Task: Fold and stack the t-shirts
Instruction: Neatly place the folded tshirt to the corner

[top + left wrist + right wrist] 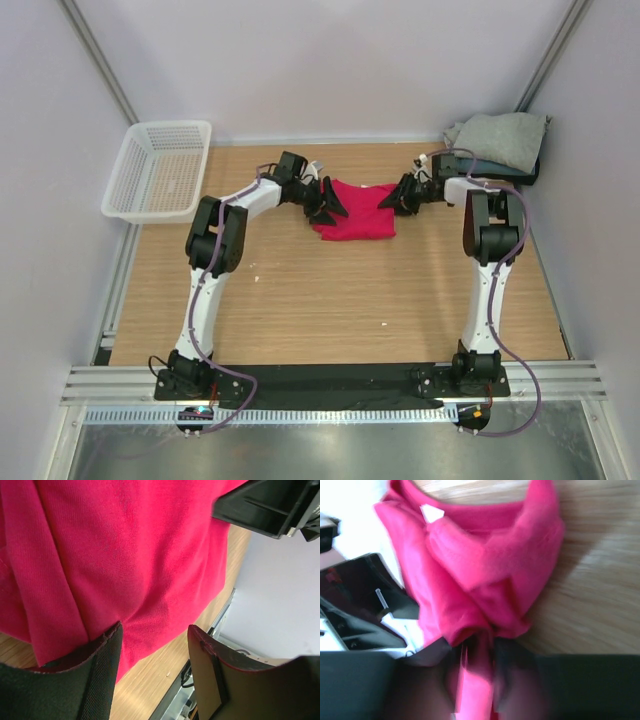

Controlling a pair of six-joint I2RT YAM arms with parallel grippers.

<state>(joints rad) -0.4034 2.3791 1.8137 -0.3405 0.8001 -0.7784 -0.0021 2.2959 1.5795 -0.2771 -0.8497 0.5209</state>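
A crimson-pink t-shirt (355, 213) lies bunched on the wooden table at the back centre. My left gripper (333, 205) is at its left edge. In the left wrist view the left gripper (155, 630) is open, bare wood shows between its fingers, and the cloth (125, 555) lies just past the tips. My right gripper (394, 198) is at the shirt's right edge. In the blurred right wrist view a strip of pink cloth (485, 595) runs between the closed-in fingers of that gripper (480, 647). A folded light grey t-shirt (500, 137) tops a dark one (522, 172) at the back right.
A white mesh basket (170, 126) stands at the back left, partly over the table edge. White walls close in the back and sides. The black base rail (330, 378) runs along the near edge. Bare wood (340, 290) lies between the shirt and the arm bases.
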